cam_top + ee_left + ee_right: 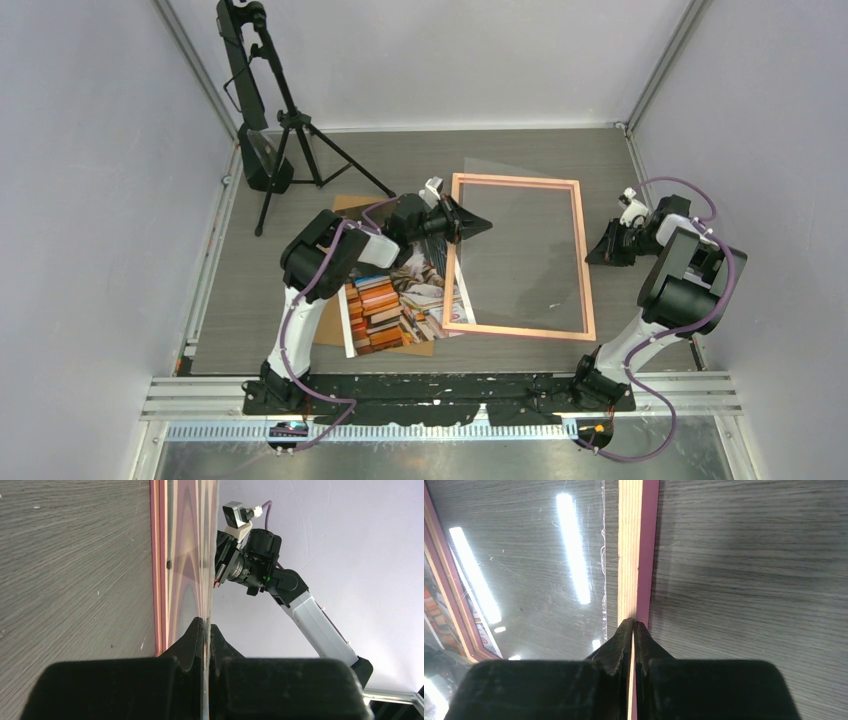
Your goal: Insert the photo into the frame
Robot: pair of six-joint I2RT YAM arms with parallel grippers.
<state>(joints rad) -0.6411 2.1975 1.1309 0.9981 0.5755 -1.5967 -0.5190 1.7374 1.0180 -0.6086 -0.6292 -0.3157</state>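
Top external: frame (520, 331) lies long axis near-to-far, photo (385, 310) at its left rail; left end effector (482, 226) clamps clear pane (530, 240), right end effector (592, 255) rests shut against frame.

2 arms: L arm (320, 260), R arm (690, 285). 2 grippers: L gripper (484, 228), R gripper (592, 258), 2 fingers (616, 645) ea. 2 wrist cams: L cam (431, 188), R cam (628, 197). 1 frame (520, 331). 1 photo (385, 305). 1 clear sheet (520, 250). 1 brown board (350, 203). 1 tripod (290, 125). 1 table (400, 160). Books in photo: several stacks, too small to count.
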